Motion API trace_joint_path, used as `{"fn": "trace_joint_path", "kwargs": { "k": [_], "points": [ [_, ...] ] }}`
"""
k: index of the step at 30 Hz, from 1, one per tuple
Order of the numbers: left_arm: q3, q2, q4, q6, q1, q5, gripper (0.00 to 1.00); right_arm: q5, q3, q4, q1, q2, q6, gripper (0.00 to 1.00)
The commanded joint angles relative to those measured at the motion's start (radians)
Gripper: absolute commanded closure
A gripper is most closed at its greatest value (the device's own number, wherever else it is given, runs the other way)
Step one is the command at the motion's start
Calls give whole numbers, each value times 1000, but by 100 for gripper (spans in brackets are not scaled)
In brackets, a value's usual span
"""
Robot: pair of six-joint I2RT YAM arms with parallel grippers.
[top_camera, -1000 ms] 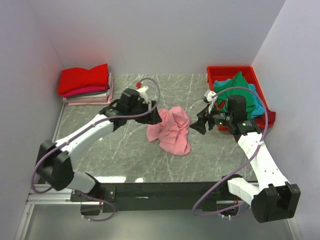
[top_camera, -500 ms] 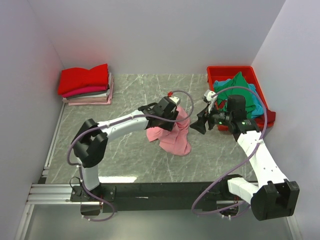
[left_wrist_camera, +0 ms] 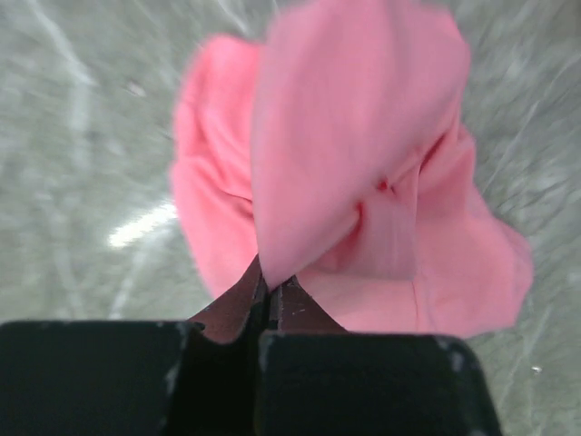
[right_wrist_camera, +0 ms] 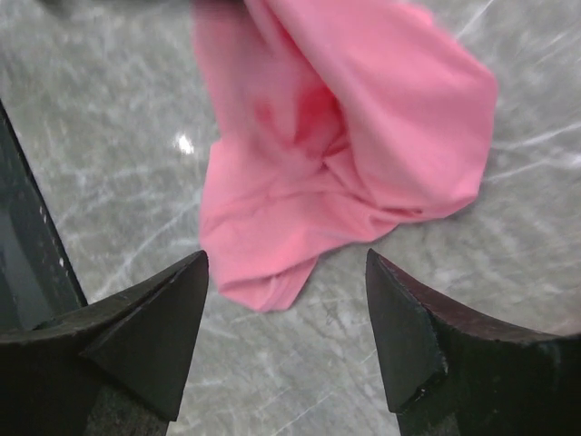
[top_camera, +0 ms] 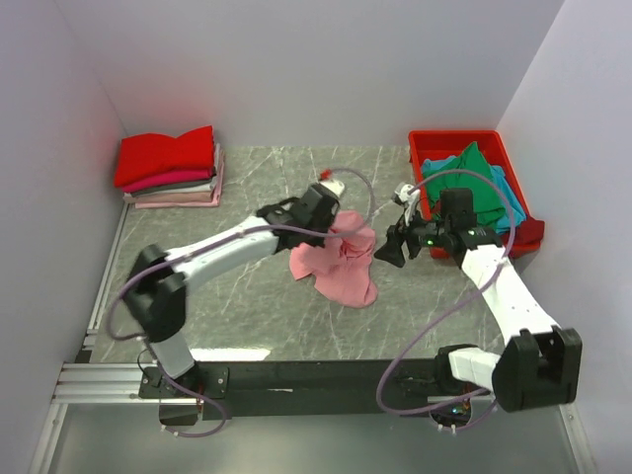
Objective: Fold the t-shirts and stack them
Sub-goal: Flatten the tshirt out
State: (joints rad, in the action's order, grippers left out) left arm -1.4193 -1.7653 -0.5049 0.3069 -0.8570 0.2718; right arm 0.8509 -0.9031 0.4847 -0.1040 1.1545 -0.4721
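Moved since a second ago: the left gripper point(top_camera: 334, 221) has come down a little over the far upper part of the pink heap, and the right gripper point(top_camera: 388, 250) has crept slightly closer to the cloth
Left gripper: jaws pressed together on a fold of the light pink t-shirt point(top_camera: 341, 262); the wrist view shows the cloth drawn up in a ridge into the left gripper point(left_wrist_camera: 268, 292)
Right gripper: fingers spread wide with nothing between them, hovering just beside the shirt's right edge; its wrist view frames the crumpled cloth in the gap of the right gripper point(right_wrist_camera: 286, 263)
Pink shirt: bunched near the middle of the table point(top_camera: 247, 296), mostly resting on the marble, lying much where it did
Other shirts: a folded stack point(top_camera: 173, 168) sits in the far left corner, red on top; green and teal shirts point(top_camera: 476, 173) lie loose in the red bin point(top_camera: 434, 141)
Meaning: the pinch looks secured, so lifting and spreading probably come next; folding has not begun
Doubt: whether the pinched fold is a hem or mid-fabric cannot be told
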Motion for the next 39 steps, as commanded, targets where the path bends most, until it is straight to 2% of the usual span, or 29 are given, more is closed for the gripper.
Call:
{"fn": "trace_joint_path", "kwargs": {
  "k": [1, 4, 8, 10, 14, 18, 20, 21, 23, 24, 25, 26, 27, 28, 30, 31, 35, 37, 38, 39],
  "points": [
    [0, 193, 17, -52, 47, 63, 100, 36, -31, 84, -16, 86, -85, 25],
    [6, 292, 9, -80, 101, 8, 100, -22, -30, 78, -69, 137, -63, 28],
    [3, 343, -7, -107, 170, -65, 100, -122, -22, 22, -187, 206, 3, 30],
    [2, 355, -11, -132, 188, -74, 100, -125, -46, 37, -203, 243, 4, 34],
    [-85, 330, -27, -183, 280, -80, 100, -138, -89, 86, -184, 235, -17, 35],
    [-255, 229, 14, -242, 410, -16, 100, -112, -77, 80, -117, 179, -25, 35],
    [-412, 98, -6, -230, 491, -22, 100, -104, -71, 78, -89, 160, -20, 35],
    [-535, 45, -20, -223, 509, -17, 100, -105, -71, 78, -83, 156, -20, 35],
    [-653, -115, -62, -219, 530, -6, 100, -104, -72, 80, -76, 146, -19, 35],
    [-770, -165, -85, -224, 532, 3, 99, -99, -68, 78, -79, 145, -19, 35],
    [-837, -260, -116, -220, 532, 10, 78, -93, -66, 77, -77, 142, -17, 35],
    [-930, -295, -174, -210, 532, 27, 62, -90, -66, 77, -77, 142, -20, 35],
    [-944, -312, -185, -198, 532, 38, 48, -78, -65, 78, -77, 143, -22, 35],
    [-940, -298, -190, -172, 532, 46, 32, -70, -62, 80, -80, 143, -25, 35],
    [-822, -240, -141, -161, 532, 61, 23, -59, -57, 81, -86, 154, -40, 35],
    [-767, -155, -115, -157, 532, 63, 19, -65, -54, 78, -94, 159, -43, 35],
    [-487, 80, -52, -132, 532, 24, 18, -108, -51, 69, -192, 188, -68, 35],
    [-289, 229, -24, -91, 532, -38, 19, -150, -46, 52, -241, 206, -79, 35],
    [-138, 281, -8, -75, 533, -61, 19, -177, -43, 20, -306, 209, -85, 35],
    [-60, 382, 8, -65, 533, -103, 19, -209, -40, 5, -341, 221, -95, 35]
  ]
}}
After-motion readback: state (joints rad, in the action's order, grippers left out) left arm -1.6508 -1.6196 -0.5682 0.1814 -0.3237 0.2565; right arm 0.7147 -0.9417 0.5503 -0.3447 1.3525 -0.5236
